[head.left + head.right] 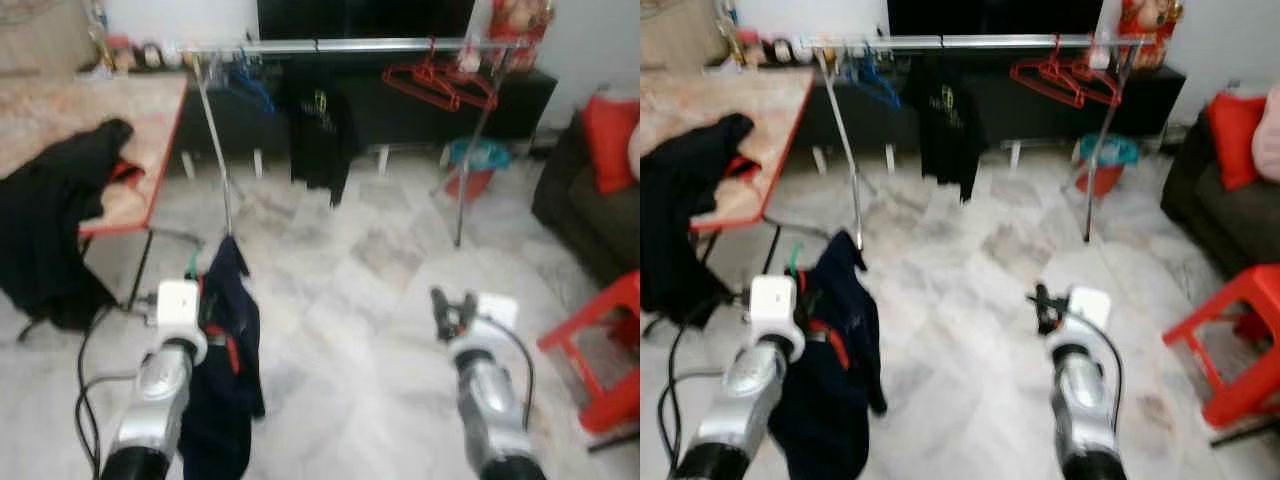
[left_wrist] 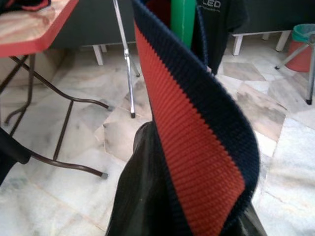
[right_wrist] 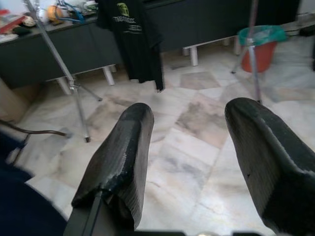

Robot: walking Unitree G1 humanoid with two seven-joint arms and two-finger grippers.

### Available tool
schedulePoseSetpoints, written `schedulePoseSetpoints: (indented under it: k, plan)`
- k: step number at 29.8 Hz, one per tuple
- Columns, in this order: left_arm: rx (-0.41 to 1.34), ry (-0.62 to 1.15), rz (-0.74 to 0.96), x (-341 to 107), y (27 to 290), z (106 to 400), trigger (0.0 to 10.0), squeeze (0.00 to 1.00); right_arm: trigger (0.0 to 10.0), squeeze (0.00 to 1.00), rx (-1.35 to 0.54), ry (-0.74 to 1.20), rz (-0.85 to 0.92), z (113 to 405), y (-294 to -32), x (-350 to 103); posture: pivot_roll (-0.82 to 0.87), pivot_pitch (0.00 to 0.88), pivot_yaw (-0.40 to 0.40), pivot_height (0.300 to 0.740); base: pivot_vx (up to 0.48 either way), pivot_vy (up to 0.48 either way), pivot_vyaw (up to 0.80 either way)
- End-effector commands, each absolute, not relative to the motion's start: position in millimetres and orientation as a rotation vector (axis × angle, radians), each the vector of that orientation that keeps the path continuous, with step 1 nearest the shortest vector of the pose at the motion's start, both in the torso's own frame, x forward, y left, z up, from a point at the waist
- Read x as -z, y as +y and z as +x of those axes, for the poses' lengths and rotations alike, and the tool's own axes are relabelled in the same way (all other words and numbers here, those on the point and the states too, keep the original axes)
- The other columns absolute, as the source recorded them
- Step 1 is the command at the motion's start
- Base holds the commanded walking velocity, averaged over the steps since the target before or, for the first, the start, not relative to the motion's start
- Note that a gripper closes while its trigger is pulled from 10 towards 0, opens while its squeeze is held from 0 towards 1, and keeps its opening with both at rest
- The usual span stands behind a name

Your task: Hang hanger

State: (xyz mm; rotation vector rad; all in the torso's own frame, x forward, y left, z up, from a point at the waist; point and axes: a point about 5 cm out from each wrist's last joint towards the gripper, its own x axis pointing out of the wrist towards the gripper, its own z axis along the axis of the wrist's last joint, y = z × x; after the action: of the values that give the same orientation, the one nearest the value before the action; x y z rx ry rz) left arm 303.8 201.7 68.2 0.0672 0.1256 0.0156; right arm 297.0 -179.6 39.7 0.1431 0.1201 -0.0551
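My left gripper [image 1: 203,292] holds up a green hanger [image 2: 183,19] that carries a dark navy garment [image 1: 225,370] with a red-lined collar [image 2: 192,147]. The cloth drapes over the fingers and hangs beside my left arm. My right gripper [image 3: 189,147] stands open and empty over the marble floor, also seen low on the right [image 1: 452,308]. The silver clothes rail [image 1: 350,45] runs across the back of the room. On it hang a black T-shirt [image 1: 320,135], blue hangers [image 1: 250,85] and red hangers [image 1: 440,80].
A red-edged table [image 1: 150,110] with a black jacket [image 1: 60,200] stands at the left. A red stool [image 1: 600,350] and a dark sofa [image 1: 590,200] are at the right. A bin [image 1: 475,165] sits by the rack's right leg [image 1: 470,180].
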Motion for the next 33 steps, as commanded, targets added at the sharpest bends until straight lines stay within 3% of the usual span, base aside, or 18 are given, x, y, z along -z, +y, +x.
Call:
schedulePoseSetpoints:
  k: [1,8,27,33]
  plan:
    - [-0.003,0.092,0.069,-75,196,308,10.0,0.00,10.0,0.00,0.083,0.109,0.136,298,-190,-43,-0.01,0.000,-0.008,0.740,0.000,-0.386,0.00]
    - [0.001,0.088,0.064,-76,194,310,10.0,0.00,10.0,0.00,0.082,0.108,0.133,299,-191,-45,0.00,0.000,-0.017,0.740,0.000,-0.377,0.00]
    - [0.076,0.085,0.022,-76,181,309,10.0,0.00,10.0,0.00,0.086,0.115,0.139,302,-190,-46,0.00,0.000,-0.020,0.740,0.000,0.000,0.00]
    - [0.088,0.087,0.007,-77,179,309,10.0,0.00,10.0,0.00,0.092,0.115,0.145,303,-190,-47,0.00,0.000,-0.019,0.740,0.280,0.000,0.00]
